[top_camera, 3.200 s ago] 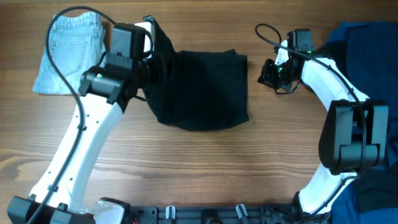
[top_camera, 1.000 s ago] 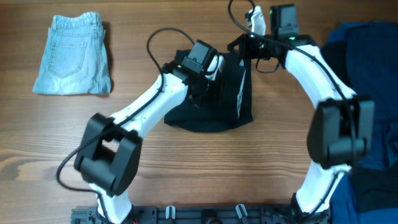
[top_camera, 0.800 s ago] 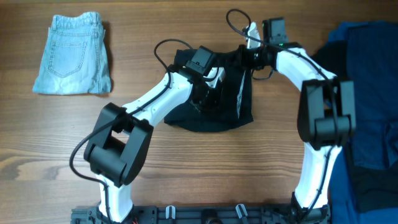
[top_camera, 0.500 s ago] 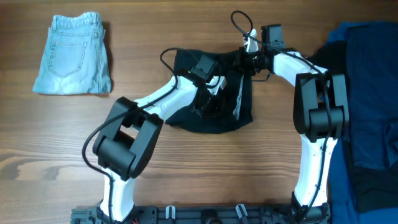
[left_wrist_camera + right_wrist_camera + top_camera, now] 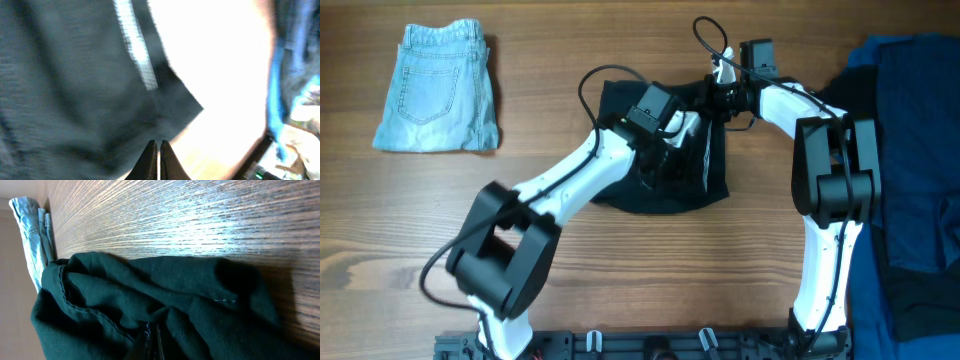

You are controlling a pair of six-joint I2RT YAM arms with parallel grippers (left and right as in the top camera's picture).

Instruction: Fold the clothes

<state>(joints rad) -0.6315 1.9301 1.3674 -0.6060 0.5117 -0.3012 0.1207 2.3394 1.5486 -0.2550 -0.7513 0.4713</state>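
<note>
1. Your blue garments [image 5: 910,170] are heaped along the desk's [image 5: 650,280] right edge.
2. The black shorts [image 5: 680,195] lie mid-desk, toward the far edge.
3. Your left pincer [image 5: 157,159] sits over them, jaws pressed together.
4. Your right pincer [image 5: 152,339] is clamped on their far-right corner fold.
5. Denim shorts [image 5: 438,88] lie folded by the far left corner.

Overhead: fixed, looks straight down on the worktop [image 5: 670,285], wide; both arms, black shorts [image 5: 695,190] and denim shorts [image 5: 438,88] all in frame.

Left wrist: looks along the left claw [image 5: 159,157], very near the black cloth, blurred.

Right wrist: rolled sideways, low along the worktop grain past the right claw [image 5: 152,340], close.

Shared: black shorts in all three; denim shorts in overhead and right wrist.
</note>
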